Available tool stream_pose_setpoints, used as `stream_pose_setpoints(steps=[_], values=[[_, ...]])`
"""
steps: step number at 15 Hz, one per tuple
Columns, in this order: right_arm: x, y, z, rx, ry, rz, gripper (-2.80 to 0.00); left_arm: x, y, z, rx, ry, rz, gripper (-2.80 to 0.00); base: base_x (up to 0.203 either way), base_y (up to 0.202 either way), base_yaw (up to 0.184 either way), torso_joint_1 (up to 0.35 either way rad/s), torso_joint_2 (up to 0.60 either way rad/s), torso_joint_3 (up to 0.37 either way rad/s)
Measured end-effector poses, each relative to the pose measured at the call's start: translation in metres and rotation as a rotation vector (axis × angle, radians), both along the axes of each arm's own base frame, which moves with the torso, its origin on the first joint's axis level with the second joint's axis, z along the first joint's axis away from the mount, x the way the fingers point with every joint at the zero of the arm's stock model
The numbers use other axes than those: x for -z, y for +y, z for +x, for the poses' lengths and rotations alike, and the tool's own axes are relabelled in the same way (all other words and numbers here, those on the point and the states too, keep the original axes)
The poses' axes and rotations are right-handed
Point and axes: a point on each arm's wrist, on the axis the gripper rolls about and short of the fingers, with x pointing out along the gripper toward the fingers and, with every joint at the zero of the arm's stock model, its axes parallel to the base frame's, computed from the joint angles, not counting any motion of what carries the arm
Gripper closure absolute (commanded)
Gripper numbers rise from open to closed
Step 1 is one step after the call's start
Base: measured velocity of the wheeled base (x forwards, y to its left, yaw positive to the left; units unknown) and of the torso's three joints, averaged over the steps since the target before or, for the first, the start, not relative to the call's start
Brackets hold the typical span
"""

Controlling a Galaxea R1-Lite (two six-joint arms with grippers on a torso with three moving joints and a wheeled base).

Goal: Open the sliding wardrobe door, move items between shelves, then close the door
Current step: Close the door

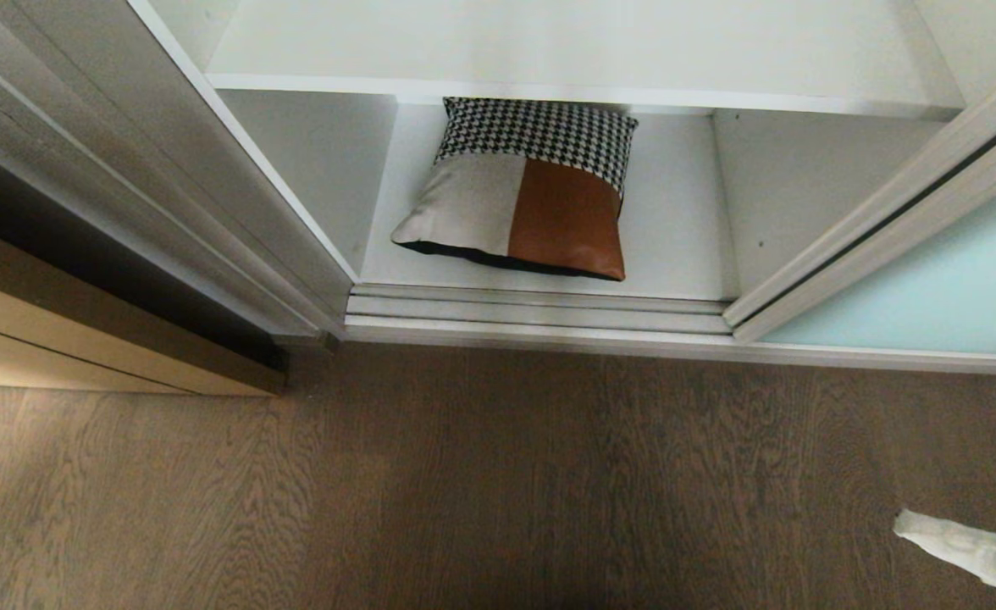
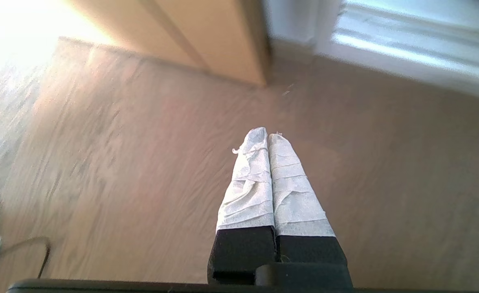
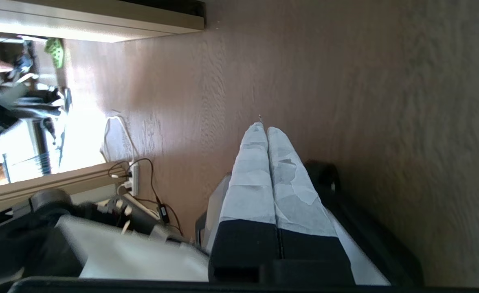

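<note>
Nearest, both arms hang over the floor: left end effector and right end effector pinched closed, carrying nothing. Beyond, the sliding wardrobe door stands open. Cushion on the lower shelf looks soft, light; pinch a front corner.

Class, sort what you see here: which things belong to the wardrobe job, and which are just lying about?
Belongs to the job:
- cushion, on the bottom shelf
- upper shelf
- sliding door, slid open to the right
- right pincer, shut, low over the floor
- left pincer, shut, over the floor

Just lying about:
- tan wooden door
- power strip with cables
</note>
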Motion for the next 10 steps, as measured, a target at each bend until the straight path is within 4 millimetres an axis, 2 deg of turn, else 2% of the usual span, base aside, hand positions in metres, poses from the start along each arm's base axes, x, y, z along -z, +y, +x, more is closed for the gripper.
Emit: stream_pose_setpoints(steps=[4, 8, 10], values=[[0.003, -0.012, -0.045, 0.042, -0.022, -0.003, 0.0, 0.029, 0.004, -0.025, -0.066, -0.048, -0.001, 0.0, 0.0, 0.0, 0.0, 0.0, 0.0, 0.0], [0.006, -0.017, -0.066, 0.05, -0.086, 0.022, 0.0, 0.05, 0.004, -0.041, -0.101, -0.108, 0.021, 0.0, 0.0, 0.0, 0.0, 0.0, 0.0, 0.0], [0.011, -0.018, -0.071, 0.053, -0.097, 0.027, 0.0, 0.072, 0.004, -0.047, -0.093, -0.099, 0.06, 0.0, 0.0, 0.0, 0.0, 0.0, 0.0, 0.0]])
